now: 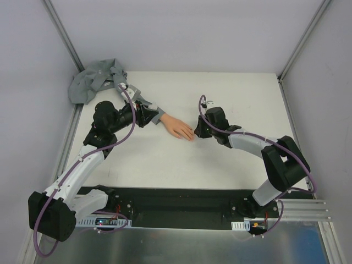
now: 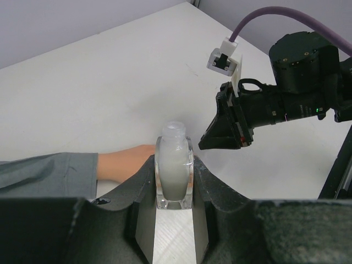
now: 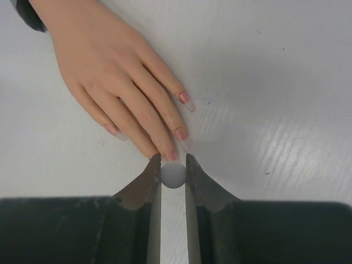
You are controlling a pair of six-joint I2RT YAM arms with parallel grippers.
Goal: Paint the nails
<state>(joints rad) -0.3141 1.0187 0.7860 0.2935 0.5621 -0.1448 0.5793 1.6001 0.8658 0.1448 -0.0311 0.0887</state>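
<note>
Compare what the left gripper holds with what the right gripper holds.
The left gripper clamps a translucent white bottle, upright; the right gripper clamps a small grey round piece. The bottle is near the wrist of the mannequin hand; the grey piece is at its nails. Both are pinched tight between jaws.

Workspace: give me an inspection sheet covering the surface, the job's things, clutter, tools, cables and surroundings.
Surface: white table, faint streaks near the fingers.
Job's things: mannequin hand lies flat, palm down, coming out of a grey sleeve; the nails look pinkish.
Clutter: nothing seen.
Tools: left tool shut on a small clear bottle; right tool shut on a grey round piece, right at a fingertip.
Cables: purple cables run along both arms; the left one passes over the sleeve in the top view.
Surroundings: pale walls, metal frame posts, black base plate.
</note>
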